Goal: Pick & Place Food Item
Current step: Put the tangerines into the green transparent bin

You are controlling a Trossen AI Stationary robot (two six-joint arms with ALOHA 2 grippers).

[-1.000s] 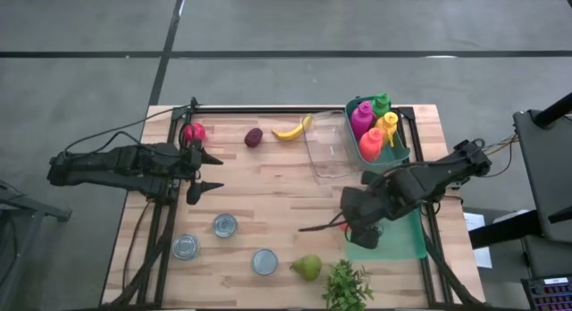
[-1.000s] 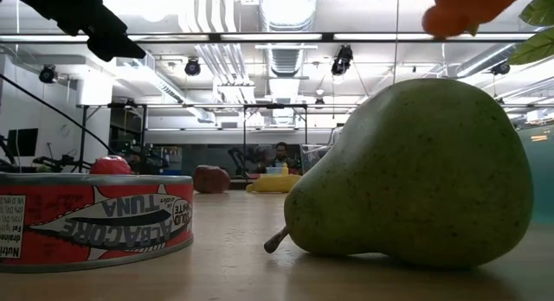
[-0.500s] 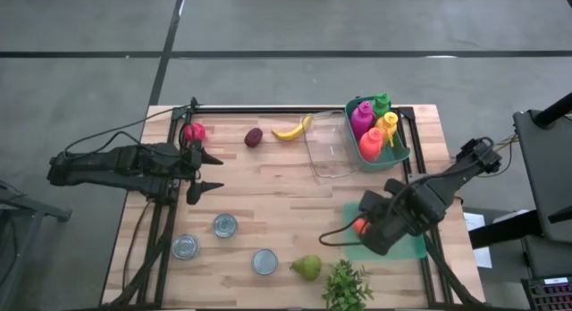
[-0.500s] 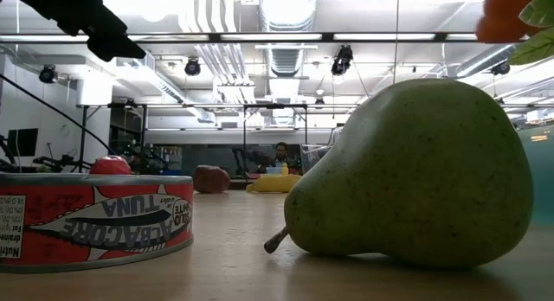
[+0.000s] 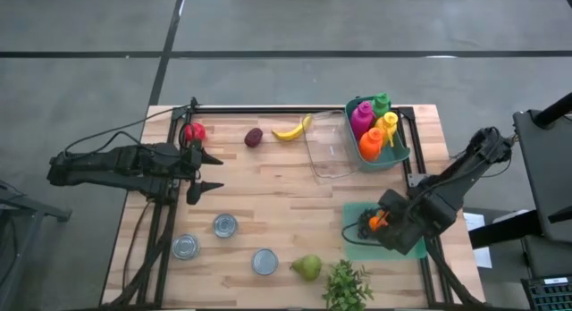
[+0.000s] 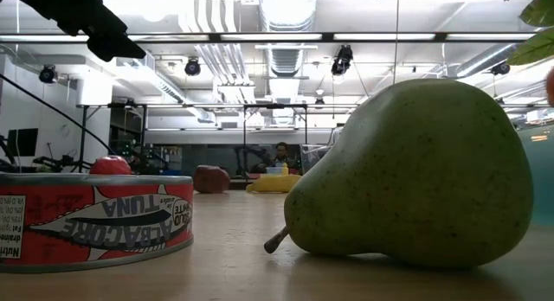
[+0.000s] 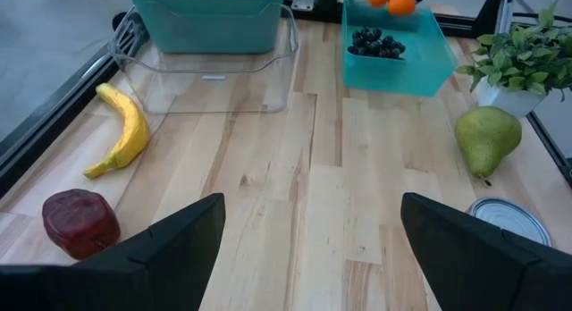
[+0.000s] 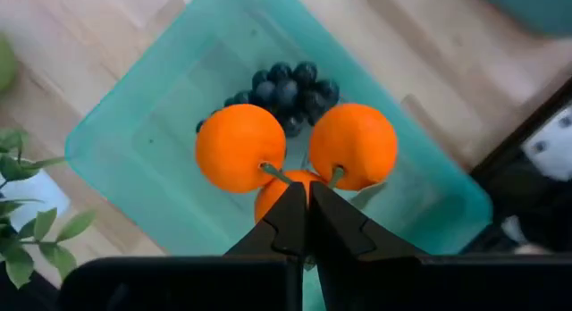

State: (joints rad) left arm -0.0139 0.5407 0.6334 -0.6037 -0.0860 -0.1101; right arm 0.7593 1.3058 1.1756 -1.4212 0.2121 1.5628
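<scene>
A bunch of three oranges [image 8: 239,148] on short green stems hangs under my right gripper [image 8: 307,202], which is shut on it. Below them sits a teal tray [image 8: 134,141] with dark grapes [image 8: 281,89] in it. In the high view the oranges [image 5: 376,223] and my right gripper [image 5: 374,224] are over the teal tray [image 5: 398,248] near the table's right edge. My left gripper [image 5: 211,172] waits open over the table's left side, with nothing between its fingers. My right gripper pinches the oranges' stems [image 8: 273,172] between its two shut fingers, where the three fruits meet. The fingers come from above and point down. The oranges hang below the fingertips, over the grapes; whether they touch the tray I cannot tell.
A pear [image 5: 307,267], a potted plant [image 5: 347,287] and three cans [image 5: 264,261] stand along the near edge. A banana [image 5: 291,130], a dark red fruit [image 5: 254,137], a clear box [image 5: 327,146] and a teal bin of bottles [image 5: 375,130] are at the far side.
My right gripper has carried the oranges toward the table's right edge and down, rolling its wrist on the way. The bunch now hangs over the teal tray. The fingers have stayed shut.
</scene>
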